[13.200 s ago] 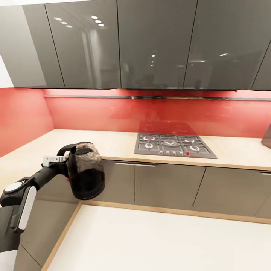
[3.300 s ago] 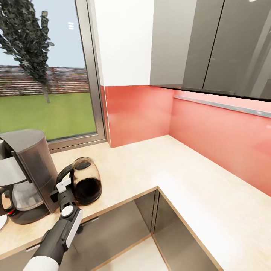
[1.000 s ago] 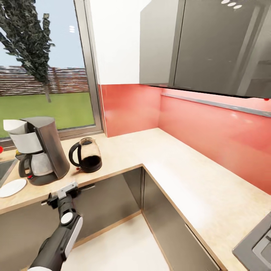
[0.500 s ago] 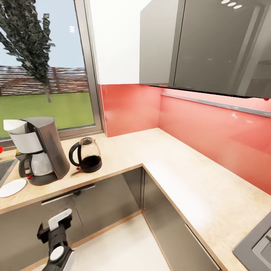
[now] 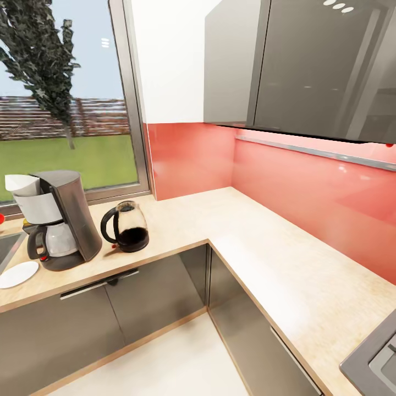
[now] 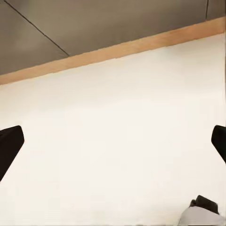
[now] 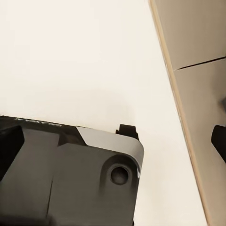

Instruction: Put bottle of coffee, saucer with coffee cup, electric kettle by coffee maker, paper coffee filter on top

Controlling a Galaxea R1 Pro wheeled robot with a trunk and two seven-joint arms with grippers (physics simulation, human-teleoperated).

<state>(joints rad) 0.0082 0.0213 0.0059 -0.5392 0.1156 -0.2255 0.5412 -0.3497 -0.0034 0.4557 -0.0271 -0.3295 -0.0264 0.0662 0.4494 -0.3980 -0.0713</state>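
Kettle (image 5: 127, 226) now stands let go on the counter (image 5: 220, 220), near its front edge, just beside the coffee maker (image 5: 58, 219); the left arm has dropped away. A saucer (image 5: 16, 274) lies at the maker's other side. For the next fetch, keep both arms tucked. Both wrist views face pale floor (image 6: 117, 141), each tool (image 6: 113, 146) spread wide and empty (image 7: 113, 146).

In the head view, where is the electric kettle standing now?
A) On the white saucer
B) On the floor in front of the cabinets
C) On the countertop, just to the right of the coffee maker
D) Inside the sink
C: the electric kettle stands upright on the kitchen countertop, close beside the coffee maker on its right, apart from the saucer.
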